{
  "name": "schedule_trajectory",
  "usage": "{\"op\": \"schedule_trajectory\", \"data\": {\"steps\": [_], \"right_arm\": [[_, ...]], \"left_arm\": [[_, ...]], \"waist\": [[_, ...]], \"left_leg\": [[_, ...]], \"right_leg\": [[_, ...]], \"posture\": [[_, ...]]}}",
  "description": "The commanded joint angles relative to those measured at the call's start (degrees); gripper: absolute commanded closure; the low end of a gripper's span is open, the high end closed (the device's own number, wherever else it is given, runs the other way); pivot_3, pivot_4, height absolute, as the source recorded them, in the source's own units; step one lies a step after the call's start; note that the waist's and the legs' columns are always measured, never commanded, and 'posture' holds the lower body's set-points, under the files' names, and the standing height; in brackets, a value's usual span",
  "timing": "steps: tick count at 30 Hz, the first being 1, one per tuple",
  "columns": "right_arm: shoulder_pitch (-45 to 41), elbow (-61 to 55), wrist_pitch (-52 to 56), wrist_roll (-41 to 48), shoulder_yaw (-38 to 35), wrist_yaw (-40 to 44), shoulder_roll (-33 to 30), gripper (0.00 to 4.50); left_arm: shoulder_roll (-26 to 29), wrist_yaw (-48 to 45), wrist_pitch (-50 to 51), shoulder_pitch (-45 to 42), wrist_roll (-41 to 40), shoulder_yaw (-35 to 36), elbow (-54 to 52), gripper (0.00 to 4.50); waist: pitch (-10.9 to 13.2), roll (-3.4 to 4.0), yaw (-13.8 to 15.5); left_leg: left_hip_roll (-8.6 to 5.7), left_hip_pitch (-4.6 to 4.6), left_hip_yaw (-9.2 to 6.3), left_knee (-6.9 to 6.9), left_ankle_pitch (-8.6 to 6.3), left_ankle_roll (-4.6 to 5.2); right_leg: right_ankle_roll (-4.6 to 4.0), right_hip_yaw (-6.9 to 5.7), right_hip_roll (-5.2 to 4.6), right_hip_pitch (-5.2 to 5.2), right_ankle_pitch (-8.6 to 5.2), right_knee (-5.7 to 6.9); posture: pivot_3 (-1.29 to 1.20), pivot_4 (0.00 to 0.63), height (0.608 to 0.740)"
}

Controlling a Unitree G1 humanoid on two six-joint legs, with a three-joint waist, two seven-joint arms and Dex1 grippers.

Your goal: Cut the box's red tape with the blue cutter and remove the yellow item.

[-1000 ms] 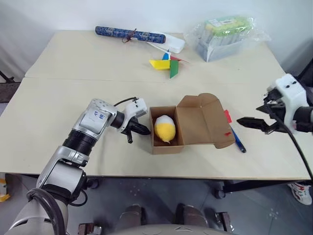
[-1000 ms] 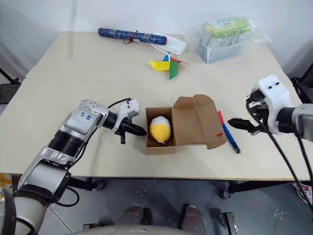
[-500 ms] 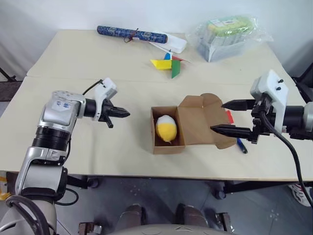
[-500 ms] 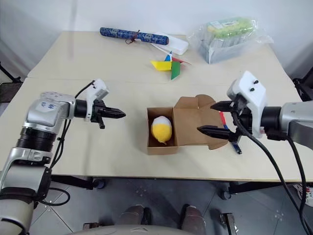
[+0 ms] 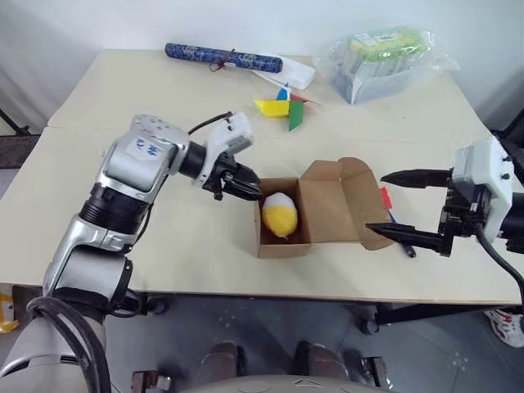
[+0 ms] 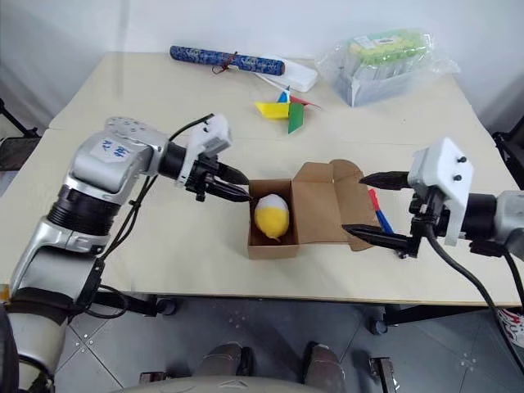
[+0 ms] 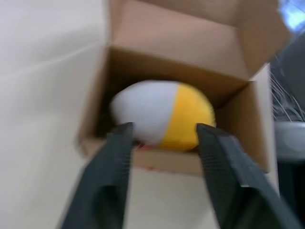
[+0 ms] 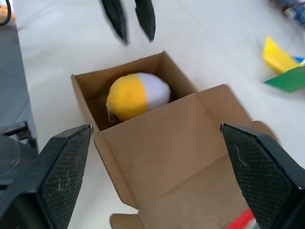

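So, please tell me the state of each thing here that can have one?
box: open, lid folded back.
ball: inside the box, not held.
cutter: lying on the table beside the lid.
left gripper: open, at the box's edge.
right gripper: open wide, holding nothing.

The box [image 8: 162,157] lies open on the pale table [image 8: 62,43], its flap folded out. The yellow item [image 8: 136,95] sits inside — yellow half and white half both showing. The left gripper [image 8: 129,19] hangs just above the box's left wall, fingers apart.
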Motion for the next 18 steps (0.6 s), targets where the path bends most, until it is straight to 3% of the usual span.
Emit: {"op": "schedule_trajectory", "data": {"steps": [1,4,14,18], "right_arm": [[4.6,-2.2,-1.6,0.3,-7.6,2.4,2.0,0.0],[12.1,-4.5,-1.9,-0.1,-14.1,4.4,4.6,0.0],[21.7,-12.8,-1.1,0.9,-22.6,-0.5,9.9,0.0],[24.3,-15.2,-0.8,1.9,-25.0,-2.2,11.2,0.0]], "left_arm": [[-0.3,-2.8,-5.2,-2.1,2.6,-3.5,-0.3,0.83],[-2.1,-4.4,-11.5,-3.2,6.3,-7.6,3.3,0.02],[-12.9,-1.0,-26.1,-7.1,13.6,-9.3,19.9,0.02],[-13.8,-2.5,-32.2,-7.0,17.2,-11.0,23.7,0.02]], "waist": [[0.0,0.0,0.0],[0.0,0.0,0.7],[0.0,0.0,0.4],[0.0,0.01,0.3]], "left_leg": [[0.0,0.01,-0.01,0.0,0.0,0.0],[-0.02,0.03,-0.08,0.01,0.0,0.0],[-0.06,0.01,-0.01,0.11,0.04,0.08],[-0.08,0.02,-0.02,0.09,0.04,0.09]], "right_leg": [[0.0,0.0,0.0,0.01,0.0,0.01],[0.0,-0.06,0.0,0.08,0.0,0.01],[0.0,0.07,-0.03,0.1,0.0,-0.07],[0.0,0.06,-0.05,0.09,0.0,-0.04]], "posture": [[0.0,0.15,0.74],[0.0,0.15,0.74],[0.0,0.15,0.74],[0.0,0.15,0.74]]}}
